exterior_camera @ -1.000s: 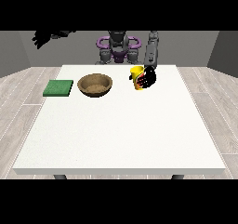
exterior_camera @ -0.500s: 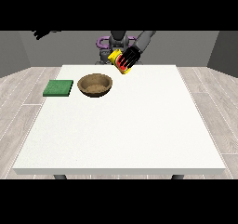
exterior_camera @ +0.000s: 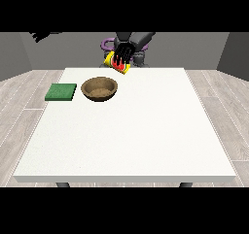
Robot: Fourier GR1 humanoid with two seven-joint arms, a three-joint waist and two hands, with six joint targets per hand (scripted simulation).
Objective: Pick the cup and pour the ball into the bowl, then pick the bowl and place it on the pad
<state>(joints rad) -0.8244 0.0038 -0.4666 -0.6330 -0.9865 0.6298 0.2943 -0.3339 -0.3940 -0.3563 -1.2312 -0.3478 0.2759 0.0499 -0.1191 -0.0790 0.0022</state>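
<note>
Right now your hand at the view's right (exterior_camera: 123, 53) has its fingers curled round the yellow cup (exterior_camera: 118, 63), held tilted in the air. From it the wooden bowl (exterior_camera: 99, 89) lies at about seven o'clock — near, not yet beneath. The green pad (exterior_camera: 61, 91) sits at the bowl's nine o'clock, open table (exterior_camera: 146, 131) around. The other hand (exterior_camera: 40, 35) hangs far off; its fingers I cannot tell.

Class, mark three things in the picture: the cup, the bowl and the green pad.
cup (exterior_camera: 111, 60): front view, on its yellow wall left of the hand that holds it.
bowl (exterior_camera: 99, 89): front view, on the brown inner floor.
green pad (exterior_camera: 61, 91): front view, on the middle of its top face.
</note>
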